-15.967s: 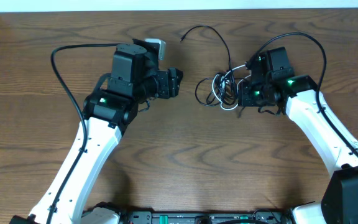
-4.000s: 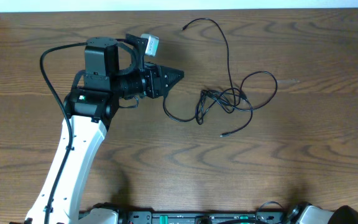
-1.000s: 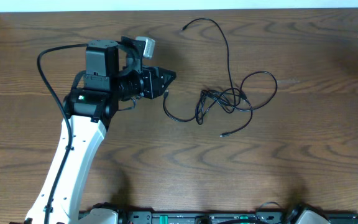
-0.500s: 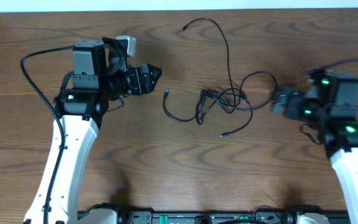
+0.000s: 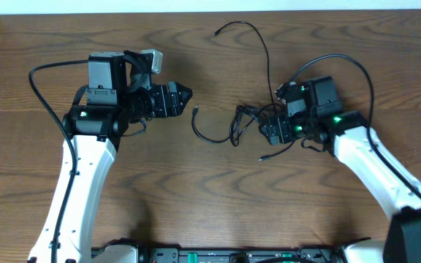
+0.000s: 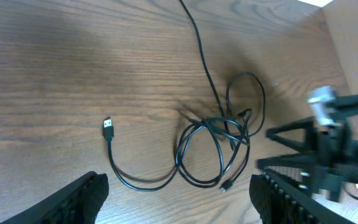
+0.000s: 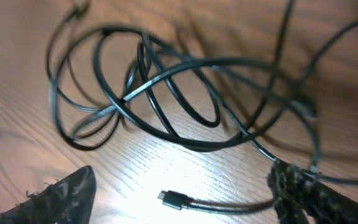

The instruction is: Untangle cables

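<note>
The cables (image 5: pixel 248 119) lie as a loose knot of thin black loops at mid-table. One long strand (image 5: pixel 263 51) runs off toward the far edge. A free end with a silver plug (image 5: pixel 197 109) lies left of the knot, just in front of my left gripper (image 5: pixel 188 93), which is open and holds nothing. In the left wrist view the knot (image 6: pixel 213 143) and plug (image 6: pixel 107 124) sit ahead of the gripper (image 6: pixel 179 208). My right gripper (image 5: pixel 264 133) hangs open over the knot's right side. A small black plug (image 7: pixel 173 199) lies on the wood between its fingers (image 7: pixel 64 193), ungripped.
Brown wooden table (image 5: pixel 210 204). A pale strip runs along the far edge (image 5: pixel 210 6). The right arm's gripper (image 6: pixel 328 146) shows at the right of the left wrist view. Thick black wires fixed to both arms arc above them (image 5: pixel 46 69).
The right arm has come in from the right and now hovers at the knot. The left gripper has moved a little left and is still open.
</note>
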You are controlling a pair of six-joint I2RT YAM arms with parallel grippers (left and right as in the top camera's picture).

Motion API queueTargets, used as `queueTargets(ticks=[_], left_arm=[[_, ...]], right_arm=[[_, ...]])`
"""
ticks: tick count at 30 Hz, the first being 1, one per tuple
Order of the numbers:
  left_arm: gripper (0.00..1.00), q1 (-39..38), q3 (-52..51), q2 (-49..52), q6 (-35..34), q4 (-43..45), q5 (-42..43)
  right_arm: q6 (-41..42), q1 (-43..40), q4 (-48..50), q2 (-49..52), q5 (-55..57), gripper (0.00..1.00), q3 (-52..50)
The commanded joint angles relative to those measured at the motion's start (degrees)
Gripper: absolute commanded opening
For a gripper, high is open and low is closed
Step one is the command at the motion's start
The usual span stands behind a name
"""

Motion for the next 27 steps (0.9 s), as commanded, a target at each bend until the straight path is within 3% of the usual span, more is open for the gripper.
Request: queueTargets(ticks=[1, 4, 8, 12, 21, 24, 25, 26, 27], left_arm=[[0.78, 0.1, -0.5, -0.6, 2.4, -0.4, 2.5], [0.78, 0.1, -0.5, -0.6, 4.8, -1.4, 3.0], [0.78, 0.1, -0.5, -0.6, 10.7, -2.6, 9.8], [0.78, 0.1, -0.5, -0.6, 10.8, -2.6, 12.8], [0.78, 0.1, -0.5, -0.6, 10.8, -4.0, 13.0], [0.78, 0.1, -0.5, -0.6, 10.8, -4.7, 13.0], [0.78, 0.1, -0.5, -0.6, 10.8, -4.9, 13.0], [0.78, 0.1, -0.5, -0.6, 10.8, -5.1, 13.0], [0.78, 0.1, -0.5, -0.6, 10.8, -5.3, 13.0]], right_arm=[[-3.9, 0.5, 1.0, 3.4, -1.9, 0.85, -0.3], [-5.0, 0.5, 1.7, 5.0, -1.9, 0.85, -0.3], [-5.8, 0.5, 3.0, 5.9, -1.9, 0.84, -0.3], [-5.9, 0.5, 5.2, 6.1, -2.8, 0.83, -0.3], [-5.7, 0.5, 11.3, 9.6, -5.4, 0.64, -0.3], [-5.7, 0.5, 12.3, 11.3, -6.5, 0.64, -0.3], [-5.7, 0.6, 12.5, 11.7, -6.7, 0.62, -0.3], [-5.7, 0.7, 12.6, 12.2, -6.7, 0.52, -0.3], [-5.6, 0.8, 12.6, 12.5, -6.7, 0.32, -0.3]])
